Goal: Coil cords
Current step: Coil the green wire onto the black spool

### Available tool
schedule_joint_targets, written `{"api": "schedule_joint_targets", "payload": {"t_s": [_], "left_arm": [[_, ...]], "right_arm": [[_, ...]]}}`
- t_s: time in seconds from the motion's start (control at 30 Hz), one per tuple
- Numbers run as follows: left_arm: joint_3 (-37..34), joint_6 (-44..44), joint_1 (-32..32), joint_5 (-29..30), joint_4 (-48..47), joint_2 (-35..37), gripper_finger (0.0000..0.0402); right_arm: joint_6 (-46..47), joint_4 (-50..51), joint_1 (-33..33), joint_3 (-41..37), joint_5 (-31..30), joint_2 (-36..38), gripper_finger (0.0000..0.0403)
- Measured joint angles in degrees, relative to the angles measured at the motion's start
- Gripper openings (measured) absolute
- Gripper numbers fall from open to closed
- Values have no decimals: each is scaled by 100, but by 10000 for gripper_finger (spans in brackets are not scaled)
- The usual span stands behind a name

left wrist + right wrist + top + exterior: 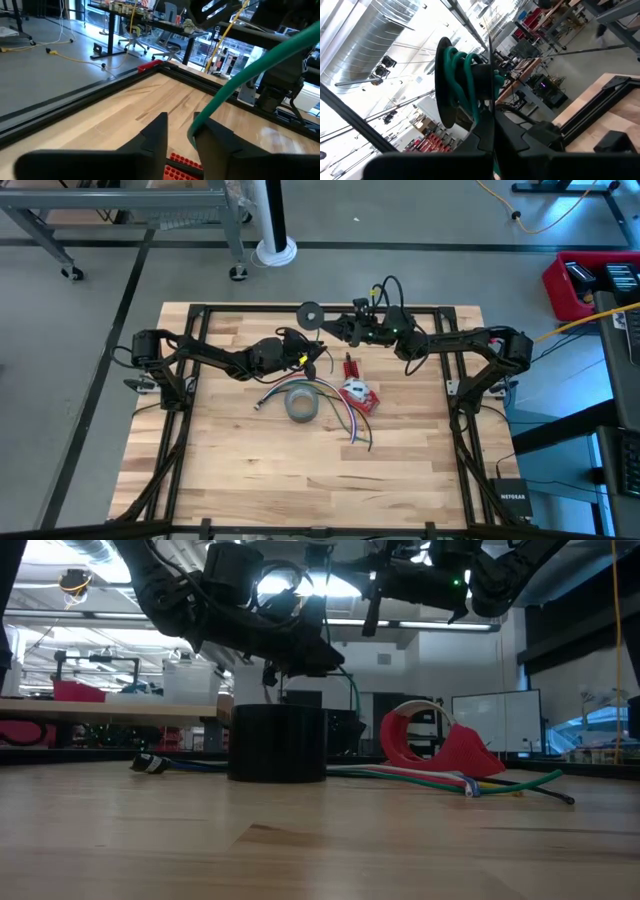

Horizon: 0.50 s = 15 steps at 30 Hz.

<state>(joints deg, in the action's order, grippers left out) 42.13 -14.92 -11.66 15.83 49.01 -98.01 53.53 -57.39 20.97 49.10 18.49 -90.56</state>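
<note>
Right gripper (490, 125) clamped shut on spool (310, 312) wound with green cord (462, 80), raised over surface (240, 470) far edge. Left gripper (180, 132) narrow around cord tail; judged best to feed taut, evenly.

Wood, rubber and plastic
The desk (240, 450) was pale, smooth planked wood; the green cord (250, 75) looked matt, rubbery.

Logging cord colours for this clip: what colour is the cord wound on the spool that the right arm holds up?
Green. The cord wraps the dark spool; the right wrist view shows it best.
</note>
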Motion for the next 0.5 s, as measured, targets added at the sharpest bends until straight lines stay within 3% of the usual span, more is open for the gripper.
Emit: {"api": "schedule_joint_targets", "payload": {"t_s": [0.2,0.5], "left_arm": [[0,15,0,-1,-4,-3,11],[1,-97,93,96,-320,-3,4]], "right_arm": [[-1,1,0,2,-3,0,3],[-13,154,7,1,-2,0,3]]}}
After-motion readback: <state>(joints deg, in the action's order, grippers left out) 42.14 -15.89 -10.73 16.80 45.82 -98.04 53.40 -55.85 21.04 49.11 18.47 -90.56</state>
